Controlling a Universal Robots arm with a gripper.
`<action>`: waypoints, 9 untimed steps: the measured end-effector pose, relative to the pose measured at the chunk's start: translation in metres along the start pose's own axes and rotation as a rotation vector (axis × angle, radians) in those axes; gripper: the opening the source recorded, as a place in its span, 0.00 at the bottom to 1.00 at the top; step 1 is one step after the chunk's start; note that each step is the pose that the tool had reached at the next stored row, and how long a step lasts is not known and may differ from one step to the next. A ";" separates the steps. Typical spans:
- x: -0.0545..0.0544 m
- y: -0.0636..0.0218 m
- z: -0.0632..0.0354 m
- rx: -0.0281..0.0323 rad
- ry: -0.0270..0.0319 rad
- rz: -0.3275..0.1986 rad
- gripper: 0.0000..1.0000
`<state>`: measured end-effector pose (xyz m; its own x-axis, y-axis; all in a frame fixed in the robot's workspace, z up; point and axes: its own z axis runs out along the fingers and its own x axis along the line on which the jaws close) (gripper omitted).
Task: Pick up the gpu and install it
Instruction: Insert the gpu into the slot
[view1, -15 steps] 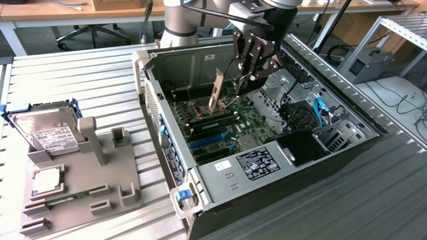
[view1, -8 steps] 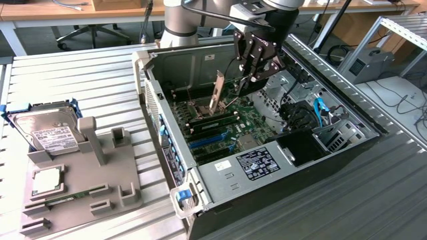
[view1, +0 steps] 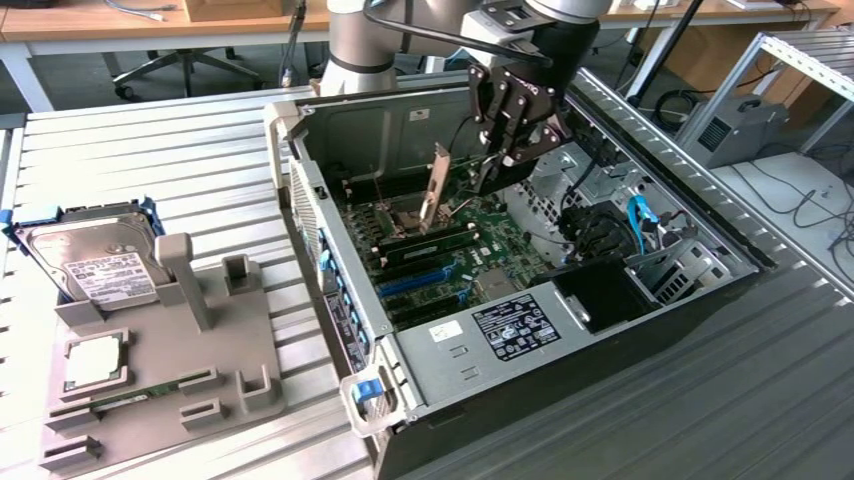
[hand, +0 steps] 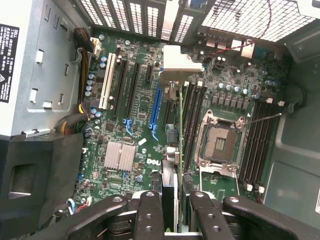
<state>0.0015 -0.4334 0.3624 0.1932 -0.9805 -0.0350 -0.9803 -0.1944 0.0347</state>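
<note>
My gripper (view1: 497, 160) reaches down into the open computer case (view1: 304, 200) and is shut on the gpu (view1: 447, 205). I hold the card upright on its edge, its metal end bracket (view1: 435, 185) toward the case's rear wall. In the wrist view the gpu (hand: 173, 150) appears as a thin edge between my fingers (hand: 150, 217), hanging over the green motherboard (hand: 120, 180). Its pale bracket (hand: 177, 62) sits near the rear slot openings. The card lies beside the blue expansion slot (hand: 156, 107); whether it touches the board I cannot tell.
Left of the case, a grey fixture (view1: 200, 340) carries a silver hard drive (view1: 87, 260), a square chip (view1: 94, 360) and a narrow memory stick (view1: 134, 395). Inside the case are the labelled power supply (view1: 514, 330), a black bay (view1: 607, 295) and the open CPU socket (hand: 220, 140).
</note>
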 end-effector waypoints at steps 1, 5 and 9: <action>0.001 0.0001 0.0001 -0.0001 0.0001 0.000 0.26; 0.002 0.0004 0.0003 -0.0001 0.0001 0.000 0.26; 0.003 0.0006 0.0005 0.0000 -0.0001 0.000 0.26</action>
<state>0.0015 -0.4364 0.3618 0.1932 -0.9805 -0.0351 -0.9803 -0.1944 0.0347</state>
